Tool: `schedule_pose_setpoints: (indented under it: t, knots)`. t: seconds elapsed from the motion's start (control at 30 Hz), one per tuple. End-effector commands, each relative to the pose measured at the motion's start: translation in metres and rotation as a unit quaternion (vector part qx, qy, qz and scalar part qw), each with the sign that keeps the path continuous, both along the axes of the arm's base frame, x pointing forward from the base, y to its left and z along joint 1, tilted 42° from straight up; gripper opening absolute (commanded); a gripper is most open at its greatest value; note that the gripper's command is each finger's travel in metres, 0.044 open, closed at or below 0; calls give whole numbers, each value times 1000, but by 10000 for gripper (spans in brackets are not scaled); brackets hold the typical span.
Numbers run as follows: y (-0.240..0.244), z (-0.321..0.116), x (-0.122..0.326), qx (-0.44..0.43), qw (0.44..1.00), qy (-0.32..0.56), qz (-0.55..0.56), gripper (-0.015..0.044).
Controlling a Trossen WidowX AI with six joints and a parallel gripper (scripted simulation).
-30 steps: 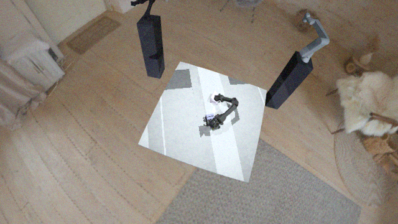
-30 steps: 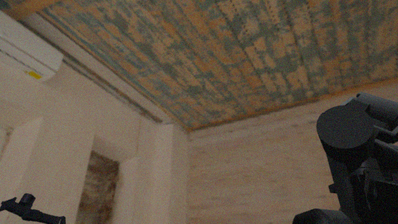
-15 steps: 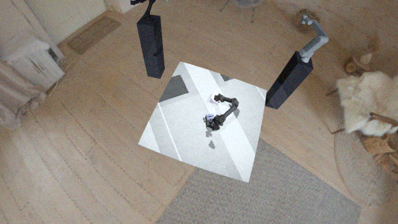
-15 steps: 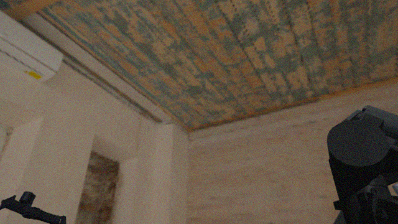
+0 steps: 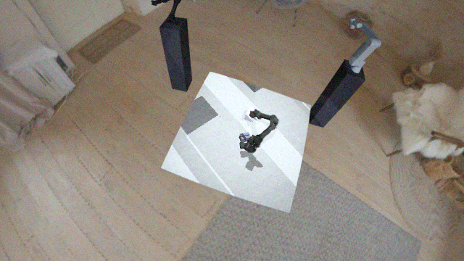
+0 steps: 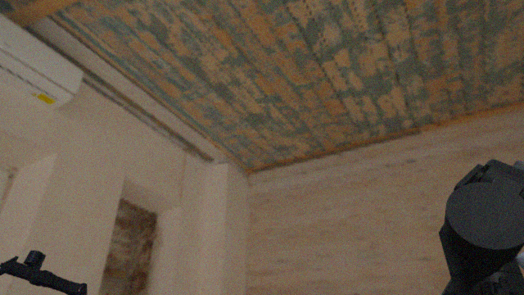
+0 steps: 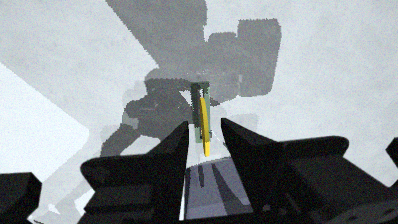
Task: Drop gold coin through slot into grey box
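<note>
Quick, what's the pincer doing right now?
Pincer: open, holding nothing; the gold coin stands in its green holder, seen between the parted fingertips.

Pale wood floor (image 5: 119, 156), boards running lengthwise. Grey rug (image 5: 312, 217) beside the white tabletop (image 5: 217, 152) (image 7: 320, 65). Bright bands and grey shadow patches across that top. Fluffy cream throw (image 5: 431, 116) over a seat at one side. Overhead, patchy orange and blue-green ceiling (image 6: 286, 82); below it, beige wall (image 6: 348, 213). White wall unit (image 6: 37, 61), yellow label. Light dim up there.
</note>
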State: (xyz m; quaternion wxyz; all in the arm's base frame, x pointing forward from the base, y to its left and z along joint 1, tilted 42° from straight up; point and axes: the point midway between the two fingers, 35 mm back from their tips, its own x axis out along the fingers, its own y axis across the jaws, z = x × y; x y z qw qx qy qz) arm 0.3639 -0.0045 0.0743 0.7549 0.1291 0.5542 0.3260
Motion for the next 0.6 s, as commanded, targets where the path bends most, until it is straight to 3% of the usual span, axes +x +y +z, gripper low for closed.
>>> schedule_pose_setpoints:
  t: [0.0,0.23,0.43,0.57]
  knots:
    - [5,-5,0,4,1000,2,-2,161]
    - [11,-12,0,5,1000,2,-2,161]
    - [11,-12,0,5,1000,2,-2,3]
    - [11,-12,0,5,1000,2,-2,0]
